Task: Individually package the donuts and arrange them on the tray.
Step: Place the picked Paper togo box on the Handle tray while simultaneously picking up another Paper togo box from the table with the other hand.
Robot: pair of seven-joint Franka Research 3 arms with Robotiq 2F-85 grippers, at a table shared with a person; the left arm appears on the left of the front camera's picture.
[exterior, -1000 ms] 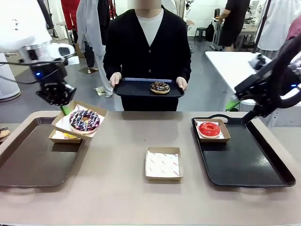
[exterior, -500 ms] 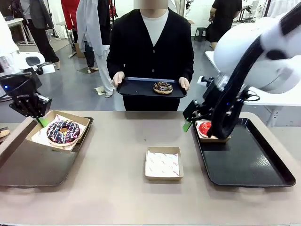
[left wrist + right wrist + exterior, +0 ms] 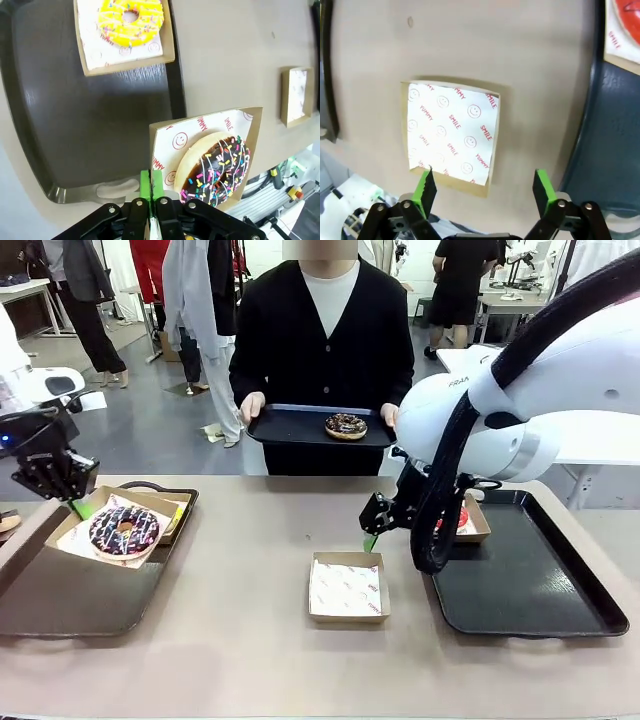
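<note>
Front view: I am clamping my left pincer [image 3: 78, 506] on the rim of a paper-lined box [image 3: 167, 142] that is carrying the sprinkled chocolate donut [image 3: 124, 530], and the box is hanging over the left tray [image 3: 60, 590]. In the left wrist view the yellow donut [image 3: 131, 20] is sitting in its own box on that tray. My right pincer [image 3: 372, 532] is standing spread wide, gripping nothing, above the empty box [image 3: 347, 588] on the table [image 3: 250, 640]. The red donut [image 3: 627, 10] is lying boxed at the right tray [image 3: 530, 580]. The person is holding a tray [image 3: 290, 430] with the dark donut [image 3: 345, 426].
</note>
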